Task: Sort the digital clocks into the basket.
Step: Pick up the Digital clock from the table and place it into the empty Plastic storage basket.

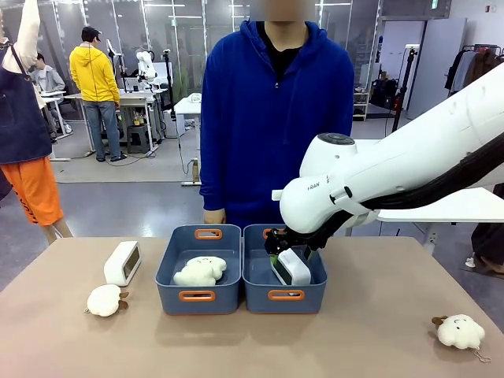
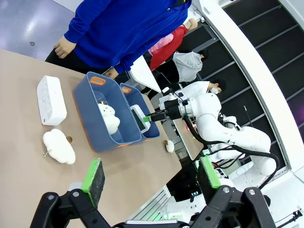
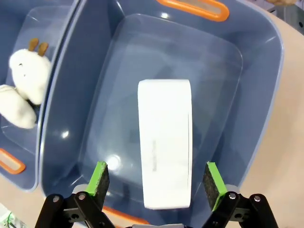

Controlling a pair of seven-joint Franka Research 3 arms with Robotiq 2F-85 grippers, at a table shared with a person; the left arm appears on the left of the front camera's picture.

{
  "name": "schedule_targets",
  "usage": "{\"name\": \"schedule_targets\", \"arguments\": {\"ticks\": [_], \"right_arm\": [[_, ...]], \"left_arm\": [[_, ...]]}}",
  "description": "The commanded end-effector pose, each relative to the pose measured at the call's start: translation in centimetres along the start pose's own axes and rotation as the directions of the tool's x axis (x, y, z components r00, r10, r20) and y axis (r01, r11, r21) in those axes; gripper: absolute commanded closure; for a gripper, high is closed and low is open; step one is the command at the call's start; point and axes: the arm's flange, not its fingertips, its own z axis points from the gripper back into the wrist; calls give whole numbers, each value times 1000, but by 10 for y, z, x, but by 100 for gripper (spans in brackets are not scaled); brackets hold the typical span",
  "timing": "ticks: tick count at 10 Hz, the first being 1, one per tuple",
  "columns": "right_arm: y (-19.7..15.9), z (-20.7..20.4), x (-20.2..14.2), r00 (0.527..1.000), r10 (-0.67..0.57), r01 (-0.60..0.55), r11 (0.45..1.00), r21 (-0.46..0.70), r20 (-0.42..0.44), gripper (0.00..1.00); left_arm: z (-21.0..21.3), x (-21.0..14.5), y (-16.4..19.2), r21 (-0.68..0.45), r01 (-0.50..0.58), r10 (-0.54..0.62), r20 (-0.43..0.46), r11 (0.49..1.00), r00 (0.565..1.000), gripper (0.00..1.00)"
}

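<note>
Half done, I judge: one digital clock [image 3: 165,142] lies in the right basket [image 3: 256,71] under the right hand [image 3: 156,179], its fingers spread clear of it, while the second clock [image 1: 123,262] waits on the counter [image 1: 354,339] beside the left basket [image 1: 175,298], the left hand [image 2: 151,175] spread and empty.

A robotics lab: a white robot arm [image 1: 409,157] reaches over the worktop [image 1: 354,339]. Behind, glass partitions [image 1: 150,39] line a hall with other equipment-cluttered worktops [image 1: 138,100] and people [image 1: 93,75].
</note>
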Motion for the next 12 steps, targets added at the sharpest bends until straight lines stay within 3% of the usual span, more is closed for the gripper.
{"name": "schedule_targets", "arguments": {"ticks": [1, 9, 10, 12], "right_arm": [[-2, -10, 6, 1000, 10, -10, 1000, -14, -12, 0], [-3, -10, 2, 1000, -2, 2, 1000, -2, -15, 0], [-15, 31, -13, 998, -26, 20, 994, 104, 53, 0], [-47, 99, -36, 995, -51, 26, 965, 260, 90, 0]], "left_arm": [[0, 3, -1, -22, 13, -13, 17, 1000, 1000, 0], [0, 3, -1, -22, 13, -13, 17, 1000, 1000, 0], [0, 3, -1, -22, 13, -13, 17, 1000, 1000, 0], [0, 3, -1, -22, 13, -13, 17, 1000, 1000, 0]]}}
